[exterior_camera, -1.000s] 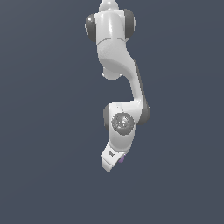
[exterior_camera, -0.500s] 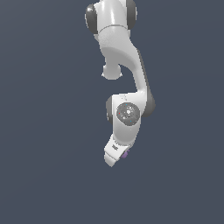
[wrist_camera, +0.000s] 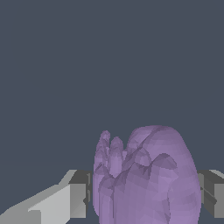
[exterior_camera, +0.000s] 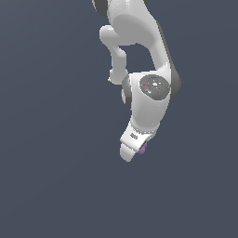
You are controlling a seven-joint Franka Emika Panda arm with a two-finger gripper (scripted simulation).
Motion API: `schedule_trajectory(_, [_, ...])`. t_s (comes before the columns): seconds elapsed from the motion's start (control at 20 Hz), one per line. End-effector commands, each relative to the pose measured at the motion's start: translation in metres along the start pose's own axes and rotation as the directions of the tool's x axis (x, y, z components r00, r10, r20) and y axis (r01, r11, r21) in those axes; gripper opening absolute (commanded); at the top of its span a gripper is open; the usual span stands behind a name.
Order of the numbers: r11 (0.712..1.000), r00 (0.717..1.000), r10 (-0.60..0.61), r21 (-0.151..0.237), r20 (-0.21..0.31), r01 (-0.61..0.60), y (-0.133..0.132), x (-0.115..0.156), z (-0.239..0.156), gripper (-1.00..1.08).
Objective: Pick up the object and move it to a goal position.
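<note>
The white Panda arm (exterior_camera: 142,56) fills the upper middle of the exterior view, bending down to its wrist joint (exterior_camera: 151,90) against a plain grey-blue backdrop. Below that hangs the gripper (exterior_camera: 135,151), tilted toward the exterior view's left. Its jaws are closed on the purple object (wrist_camera: 146,179): in the wrist view the lumpy blob sits between the two grey fingers (wrist_camera: 78,199), touching both. In the exterior view only a purple sliver (exterior_camera: 142,148) shows beside the gripper's tip.
</note>
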State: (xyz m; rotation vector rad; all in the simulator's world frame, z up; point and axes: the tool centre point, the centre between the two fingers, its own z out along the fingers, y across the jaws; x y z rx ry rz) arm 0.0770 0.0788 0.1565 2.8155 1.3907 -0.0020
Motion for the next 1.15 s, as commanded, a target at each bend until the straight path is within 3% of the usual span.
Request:
schedule_trajectory(0.0, [1.000, 1.000, 0.000, -0.001, 0.000, 0.000, -0.013, 0.003, -0.027, -1.00])
schedule_trajectory(0.6, [1.000, 1.000, -0.001, 0.000, -0.001, 0.001, -0.062, 0.017, -0.138, -1.00])
schedule_trajectory(1.1, [1.000, 1.000, 0.000, 0.001, -0.002, 0.000, -0.072, 0.023, -0.166, -1.00])
